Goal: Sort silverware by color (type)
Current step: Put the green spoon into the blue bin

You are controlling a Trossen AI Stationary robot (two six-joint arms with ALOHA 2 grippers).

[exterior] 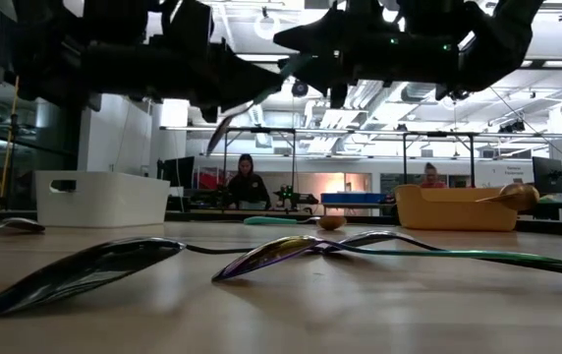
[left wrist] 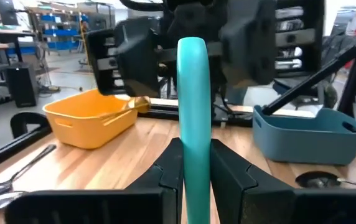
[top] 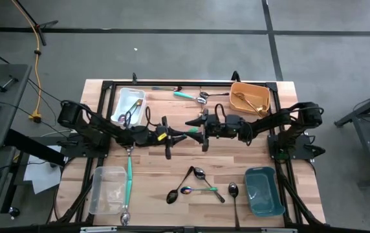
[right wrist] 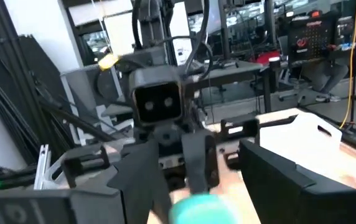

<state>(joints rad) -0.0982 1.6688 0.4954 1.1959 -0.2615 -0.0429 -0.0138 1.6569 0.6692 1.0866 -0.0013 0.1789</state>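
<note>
Above the table's middle, my left gripper (top: 175,136) is shut on a teal-handled spoon (left wrist: 192,93). Its silver bowl (exterior: 222,133) hangs low on the left, and its handle slants up toward my right gripper (top: 195,126). That gripper faces the left one and is open. The handle's free end (right wrist: 196,208) lies between its spread fingers, apart from them. Black, silver and iridescent spoons (top: 195,188) lie on the near part of the table. A long teal-handled utensil (top: 129,178) lies at the near left, and more teal-handled ones (top: 188,95) at the far middle. My left gripper pinches the spoon's teal handle (left wrist: 193,165) between its two fingers. The fingers are level and point toward the table's right, and the handle runs along them and on past their tips. The spoon is lifted clear of the table, tilted, with its bowl end lower.
A white bin (top: 128,103) with utensils stands at the far left and an orange bin (top: 250,97) with gold spoons at the far right. A clear bin (top: 107,189) sits near left and a blue-grey bin (top: 264,191) near right. People sit in the room beyond.
</note>
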